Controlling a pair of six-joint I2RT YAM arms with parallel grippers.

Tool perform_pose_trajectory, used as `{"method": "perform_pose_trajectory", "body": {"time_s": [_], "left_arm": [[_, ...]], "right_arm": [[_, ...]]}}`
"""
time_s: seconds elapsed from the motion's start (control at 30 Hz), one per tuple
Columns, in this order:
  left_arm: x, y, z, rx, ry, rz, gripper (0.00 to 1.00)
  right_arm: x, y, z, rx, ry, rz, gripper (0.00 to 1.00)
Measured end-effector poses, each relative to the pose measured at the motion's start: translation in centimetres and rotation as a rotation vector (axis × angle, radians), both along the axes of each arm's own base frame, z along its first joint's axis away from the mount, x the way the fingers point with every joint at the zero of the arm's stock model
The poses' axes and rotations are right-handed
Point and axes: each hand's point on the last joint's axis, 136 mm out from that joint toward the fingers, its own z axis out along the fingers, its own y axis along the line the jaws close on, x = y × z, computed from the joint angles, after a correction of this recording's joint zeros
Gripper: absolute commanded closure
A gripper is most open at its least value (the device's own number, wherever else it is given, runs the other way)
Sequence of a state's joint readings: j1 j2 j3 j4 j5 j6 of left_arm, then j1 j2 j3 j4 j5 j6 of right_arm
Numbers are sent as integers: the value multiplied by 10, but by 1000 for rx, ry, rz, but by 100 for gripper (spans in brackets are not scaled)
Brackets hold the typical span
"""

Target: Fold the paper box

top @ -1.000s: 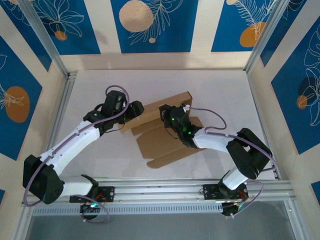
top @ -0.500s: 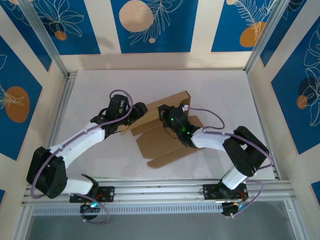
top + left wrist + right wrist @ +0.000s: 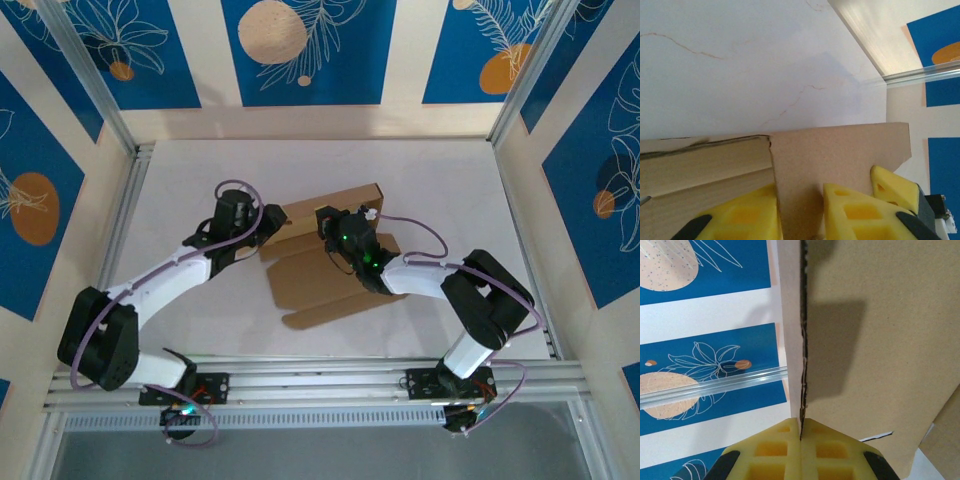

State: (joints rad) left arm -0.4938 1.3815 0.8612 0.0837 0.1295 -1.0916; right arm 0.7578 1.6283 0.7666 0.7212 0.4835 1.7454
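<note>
Right fingers [image 3: 775, 450] pinching paper box [image 3: 312, 287] edge, left fingers [image 3: 740, 220] astride flap

White table [image 3: 430, 170]; blue leaf-print wall panels [image 3: 340, 60]; aluminium rail [image 3: 320, 372] near edge.

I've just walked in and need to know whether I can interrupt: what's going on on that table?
Two robot arms are folding a plain brown corrugated-cardboard box blank that lies on the white table. The right gripper is shut on the edge of one panel. The left gripper straddles a flap at the blank's far-left corner, but I can't tell whether it actually grips it. The box is only partly folded, with most of it flat.
</note>
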Motion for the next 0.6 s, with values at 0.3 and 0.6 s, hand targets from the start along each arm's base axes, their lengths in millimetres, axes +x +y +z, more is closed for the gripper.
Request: {"method": "perform_pose_trajectory", "body": {"time_s": [0.3, 0.6], "left_arm": [[2, 1, 4, -10, -36, -26, 38], [-30, 41, 65, 278, -260, -132, 29]], "right_arm": [[0, 0, -3, 0, 15, 9, 100], [11, -24, 2, -92, 69, 18, 100]]}}
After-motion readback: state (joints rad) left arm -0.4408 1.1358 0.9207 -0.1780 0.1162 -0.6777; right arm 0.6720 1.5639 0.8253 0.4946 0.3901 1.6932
